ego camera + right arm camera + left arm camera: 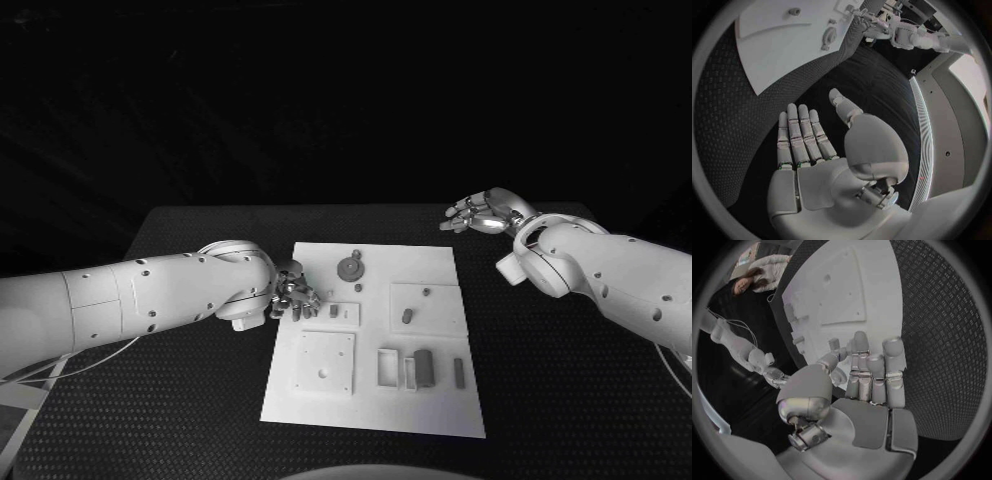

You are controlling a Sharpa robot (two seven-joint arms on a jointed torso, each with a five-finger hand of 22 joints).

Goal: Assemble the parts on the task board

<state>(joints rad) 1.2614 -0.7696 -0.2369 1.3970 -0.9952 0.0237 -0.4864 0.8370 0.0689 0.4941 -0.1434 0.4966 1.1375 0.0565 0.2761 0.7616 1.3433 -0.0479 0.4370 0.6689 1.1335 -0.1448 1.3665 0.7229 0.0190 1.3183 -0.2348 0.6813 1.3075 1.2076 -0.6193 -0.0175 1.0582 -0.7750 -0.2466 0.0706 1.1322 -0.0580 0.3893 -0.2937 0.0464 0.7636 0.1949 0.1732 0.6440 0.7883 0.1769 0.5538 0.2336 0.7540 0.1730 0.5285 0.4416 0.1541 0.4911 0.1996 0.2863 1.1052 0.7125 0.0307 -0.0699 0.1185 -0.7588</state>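
Parts [423,364] lie grey and small on the white task board [433,410], mid-table. Left hand [293,297], fingers together, though whether they hold a part can't be told, hovers at its left edge beside a round part [349,268]. Right hand [483,212], fingers extended, empty, hangs well apart over the black table [562,400].

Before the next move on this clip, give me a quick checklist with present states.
1. Left silver hand at the left edge of the white task board: ok.
2. Left hand holding a part: cannot tell; fingers curl down.
3. Right silver hand empty, fingers apart: ok.
4. Right hand over the board: not ok; it hangs beyond the far right corner, above the black table.
5. Round grey part on the board, untouched: ok.
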